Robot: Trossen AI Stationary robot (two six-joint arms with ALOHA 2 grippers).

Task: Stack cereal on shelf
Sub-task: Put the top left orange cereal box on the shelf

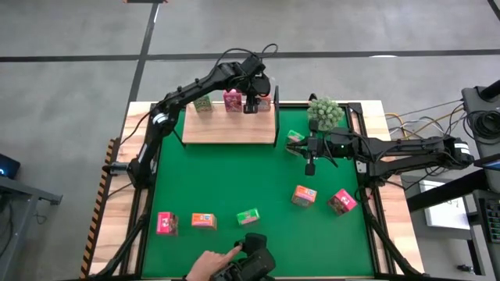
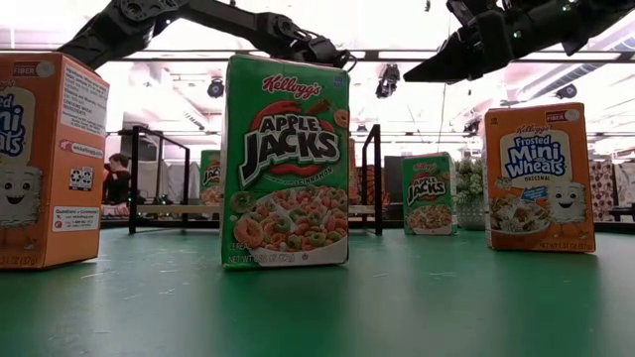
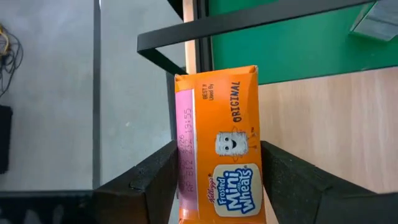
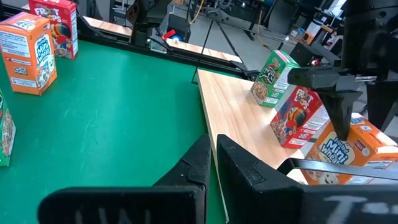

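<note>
The light wooden shelf [image 1: 230, 125] lies at the far side of the green mat. A green box [image 1: 203, 104] and a pink-red box [image 1: 232, 100] stand on its far board. My left gripper [image 3: 219, 149] is over the shelf's right end, part open around an orange cereal box [image 1: 265, 100]. My right gripper [image 1: 310, 164] is shut and empty. It hovers right of the shelf, beside a green box [image 1: 295, 138] standing on the mat. Several more boxes stand on the near mat, among them orange [image 1: 304, 195], pink-red [image 1: 342, 201] and green [image 1: 248, 217]. My left gripper has the orange box's upper end [image 3: 217, 124] between its two fingers [image 3: 158, 180], one at each opposite face beside the narrow printed panel. The fingers come from above, pointing down. The box [image 4: 342, 152] leans slightly at the shelf's right end; a wire bracket hides its foot.
A small bushy plant [image 1: 326, 113] stands at the far right, next to my right arm. Black wire brackets [image 3: 186, 34] close the shelf's ends. A pink-red box [image 1: 166, 223] and an orange box [image 1: 203, 222] stand near left. A person's hand [image 1: 211, 264] holds a black device at the near edge.
</note>
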